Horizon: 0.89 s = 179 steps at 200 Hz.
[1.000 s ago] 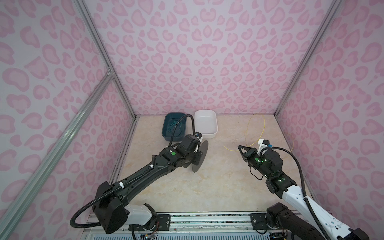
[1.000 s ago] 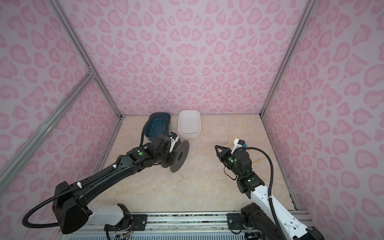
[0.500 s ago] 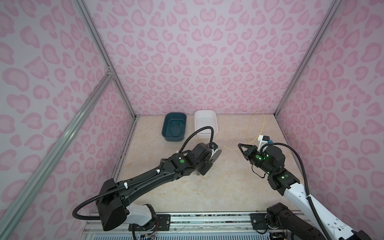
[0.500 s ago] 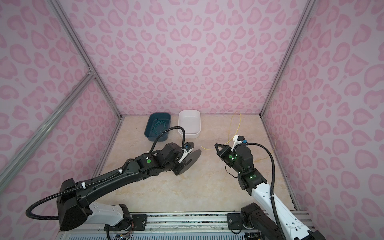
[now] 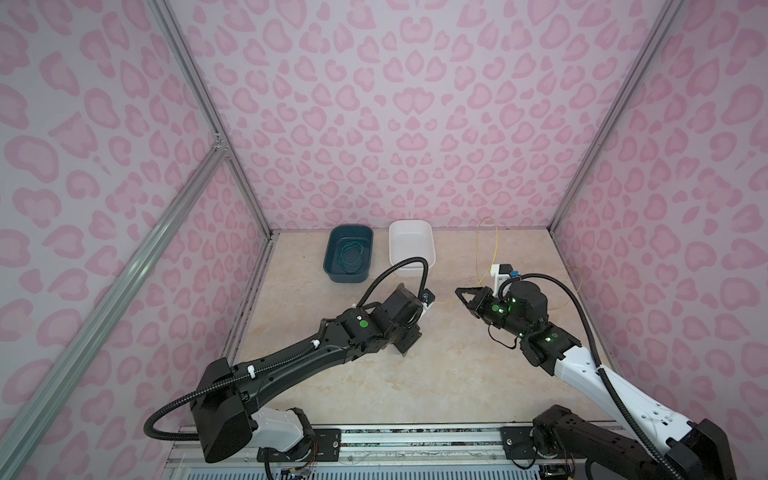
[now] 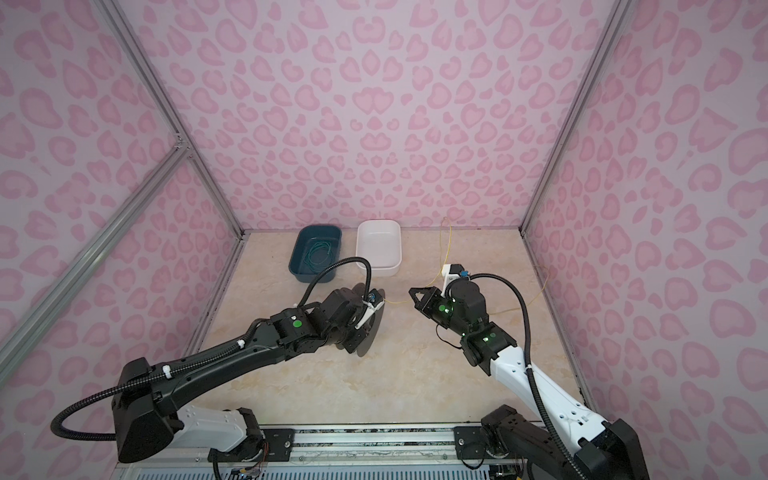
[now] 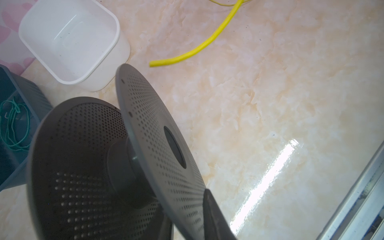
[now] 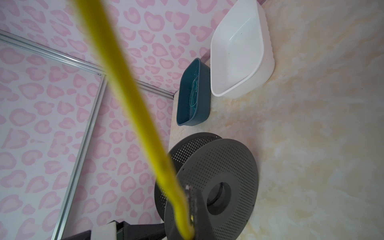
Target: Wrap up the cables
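Note:
The cable is a thin yellow wire (image 5: 496, 245) looping from the back wall to my right gripper (image 5: 459, 291), which is shut on it near its free end. In the right wrist view the wire (image 8: 133, 93) runs along the gripper (image 8: 187, 207). A grey perforated spool (image 6: 376, 322) stands on edge just left of the wire's tip (image 7: 150, 63). My left gripper (image 7: 189, 226) straddles one flange of the spool (image 7: 149, 124), one finger (image 7: 214, 218) lying against its outer face. How tightly the jaws press on it is hidden.
A dark teal bin (image 5: 330, 257) holding a coil of green wire stands at the back, with an empty white bin (image 5: 432, 249) to its right. Pink patterned walls with metal posts close in three sides. A metal rail runs along the front.
My left arm has shifted the spool a little, close to the wire's tip. The right gripper has moved a little to the left, holding the wire.

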Tool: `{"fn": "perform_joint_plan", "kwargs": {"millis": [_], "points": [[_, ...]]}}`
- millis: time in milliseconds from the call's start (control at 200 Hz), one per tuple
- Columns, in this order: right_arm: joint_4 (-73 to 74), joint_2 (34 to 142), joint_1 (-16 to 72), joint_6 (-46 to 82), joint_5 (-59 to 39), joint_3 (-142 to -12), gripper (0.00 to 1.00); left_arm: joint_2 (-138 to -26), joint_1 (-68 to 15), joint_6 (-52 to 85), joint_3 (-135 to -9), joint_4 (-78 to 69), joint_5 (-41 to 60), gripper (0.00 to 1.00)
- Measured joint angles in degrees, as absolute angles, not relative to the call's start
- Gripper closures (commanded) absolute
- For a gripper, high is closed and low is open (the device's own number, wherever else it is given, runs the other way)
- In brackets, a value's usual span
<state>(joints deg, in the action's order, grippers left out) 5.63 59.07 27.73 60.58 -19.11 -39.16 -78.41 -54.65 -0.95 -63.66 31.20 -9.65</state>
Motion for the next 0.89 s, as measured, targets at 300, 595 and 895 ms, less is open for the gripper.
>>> {"fn": "perform_joint_plan", "kwargs": {"millis": [300, 595, 895], "points": [[6.4, 59.9, 29.0, 60.2, -19.1, -40.2, 1.0, -77.0, -54.7, -0.8, -62.7, 31.4, -10.2, 0.56], [3.9, 64.3, 30.7, 54.2, -21.2, -47.9, 1.0, -68.1, -52.6, 5.8, -67.1, 34.1, -17.0, 0.39], [-1.1, 73.0, 33.5, 46.4, -26.7, -56.5, 1.0, -63.0, -45.3, 15.2, -52.7, 34.4, -11.1, 0.46]]}}
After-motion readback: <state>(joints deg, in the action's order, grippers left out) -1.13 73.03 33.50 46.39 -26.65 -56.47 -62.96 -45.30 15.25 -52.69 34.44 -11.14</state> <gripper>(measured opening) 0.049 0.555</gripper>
